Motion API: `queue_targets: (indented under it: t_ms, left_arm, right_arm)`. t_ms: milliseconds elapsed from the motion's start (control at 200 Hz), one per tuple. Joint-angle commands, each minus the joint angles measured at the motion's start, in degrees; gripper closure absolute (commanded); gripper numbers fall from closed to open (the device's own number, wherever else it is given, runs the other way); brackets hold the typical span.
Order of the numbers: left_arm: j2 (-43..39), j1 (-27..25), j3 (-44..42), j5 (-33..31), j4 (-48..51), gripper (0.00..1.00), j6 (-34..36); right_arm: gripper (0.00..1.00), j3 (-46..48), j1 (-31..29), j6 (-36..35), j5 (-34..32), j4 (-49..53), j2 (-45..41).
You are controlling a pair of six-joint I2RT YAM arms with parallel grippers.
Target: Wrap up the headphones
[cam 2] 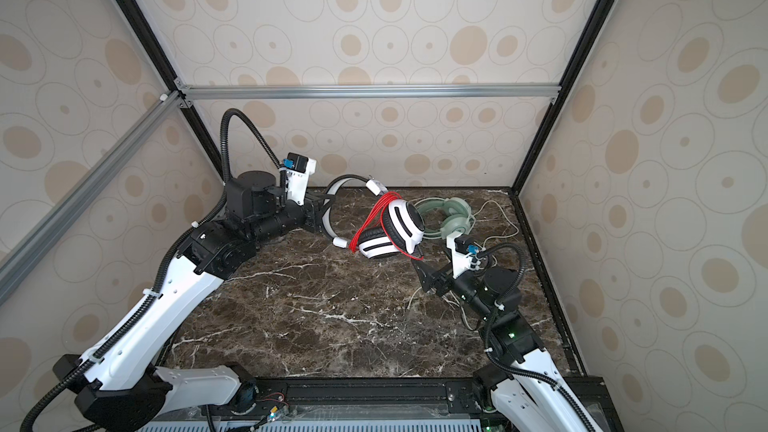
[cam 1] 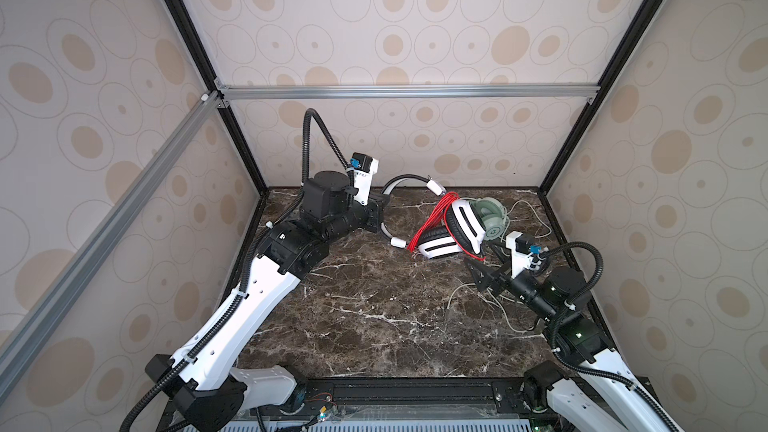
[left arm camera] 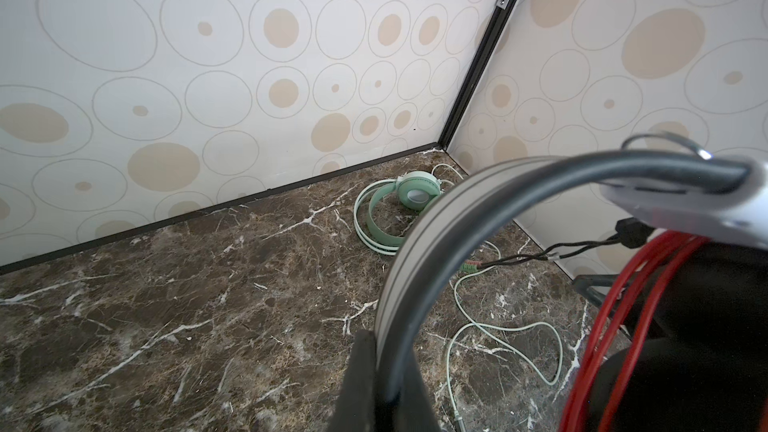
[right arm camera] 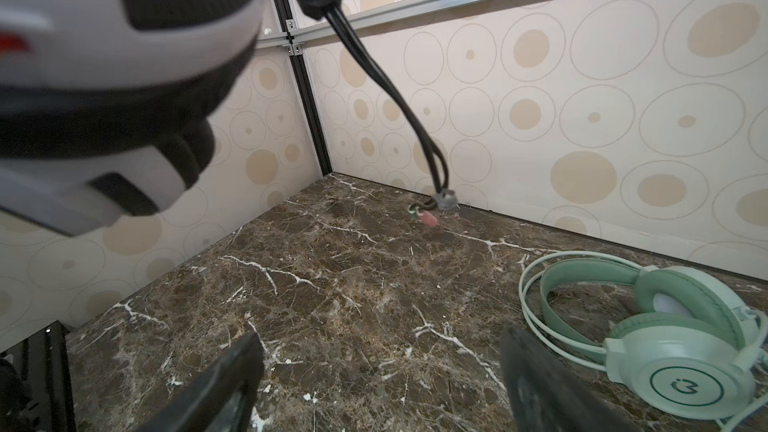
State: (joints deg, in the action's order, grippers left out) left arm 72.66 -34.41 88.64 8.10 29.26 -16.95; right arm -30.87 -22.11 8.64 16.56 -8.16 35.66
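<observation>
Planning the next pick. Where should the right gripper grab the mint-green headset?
Take the headband of the mint-green headset, from above: it lies on its side, the thin band on edge, away from the bulky cups, so the open right gripper could probably straddle it.

Enclosed robot test cell, laboratory type. Evidence: aluminium extrusion frame [cam 1: 407, 91], circle-patterned wall panels [cam 1: 415, 14] on three sides, marble-effect tabletop [cam 1: 374, 326], left arm [cam 1: 257, 297] and right arm [cam 1: 577, 334] mounted on a black base rail [cam 1: 415, 392], exposed wiring [cam 1: 322, 403] at the front edge
</observation>
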Motion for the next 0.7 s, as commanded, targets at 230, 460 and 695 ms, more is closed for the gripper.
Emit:
queue_targets:
  t_ms: [230, 460, 695]
  left_arm:
    - [-1.4, 0.5, 4.4, 1.8, -6.2, 1.00, -3.8]
    - [-1.2, 0.6, 4.0, 2.2, -7.1, 1.00, -4.1]
    - [-0.3, 0.7, 3.9, 3.2, -8.2, 1.00, -4.6]
  right_arm:
    - [0.03, 3.5, 0.3, 10.0, 5.8, -19.5, 8.9]
    - [0.01, 5.0, 0.3, 12.3, 8.3, -24.3, 10.0]
    - [0.01, 4.4, 0.3, 12.1, 4.8, -25.5, 12.5]
